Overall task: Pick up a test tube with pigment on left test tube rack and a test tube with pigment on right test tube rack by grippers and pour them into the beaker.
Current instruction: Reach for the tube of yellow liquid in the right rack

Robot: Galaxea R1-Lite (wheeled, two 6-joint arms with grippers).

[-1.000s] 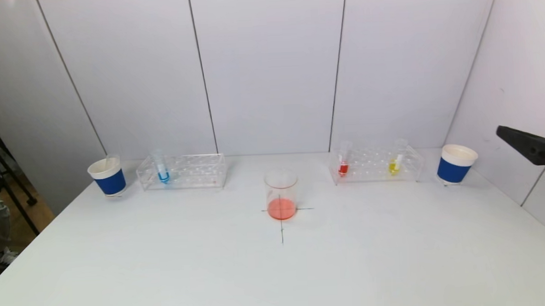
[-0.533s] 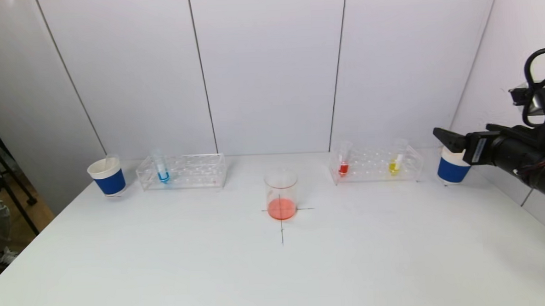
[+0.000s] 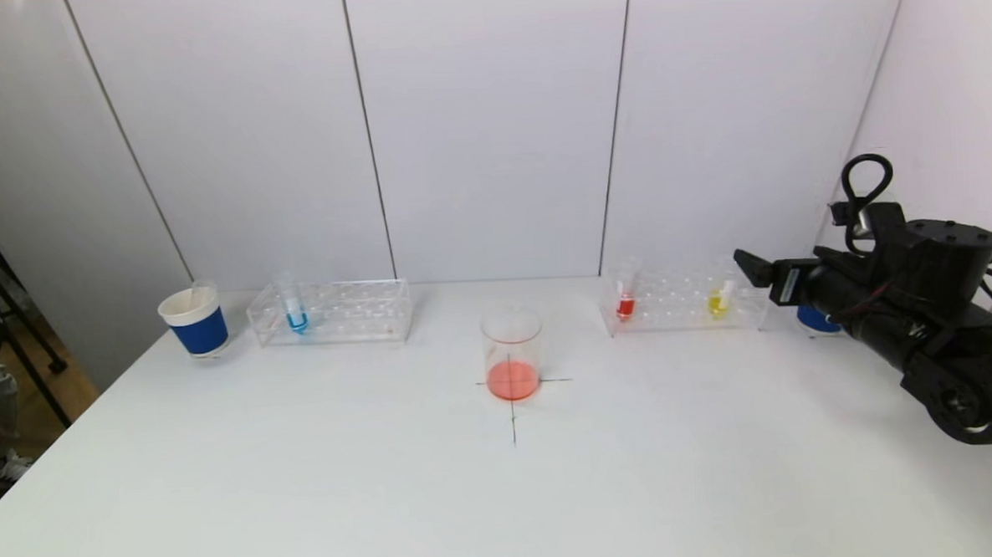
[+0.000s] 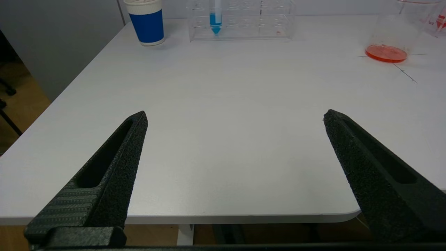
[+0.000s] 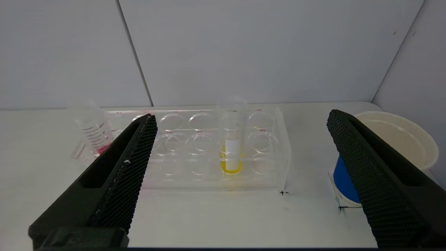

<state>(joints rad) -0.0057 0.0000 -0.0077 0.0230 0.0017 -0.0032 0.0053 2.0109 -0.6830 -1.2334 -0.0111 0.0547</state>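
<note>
A clear beaker (image 3: 512, 353) with orange-red liquid stands mid-table on a cross mark. The left rack (image 3: 330, 312) holds a blue-pigment tube (image 3: 295, 308). The right rack (image 3: 685, 299) holds a red-pigment tube (image 3: 626, 294) and a yellow-pigment tube (image 3: 719, 295). My right gripper (image 3: 751, 267) is open and empty, just right of the right rack. In the right wrist view my right gripper (image 5: 241, 115) faces the yellow tube (image 5: 231, 143), a short way off. My left gripper (image 4: 235, 112) is open and empty over the table's near left edge, out of the head view.
A blue-and-white paper cup (image 3: 195, 321) stands left of the left rack. Another cup (image 3: 812, 319) stands right of the right rack, mostly hidden behind my right arm; it shows beside the right finger in the right wrist view (image 5: 393, 139). White walls close the back and right.
My right arm has swung in from the right edge toward the right rack and now covers most of the right cup. The tubes, racks and beaker have not moved.
</note>
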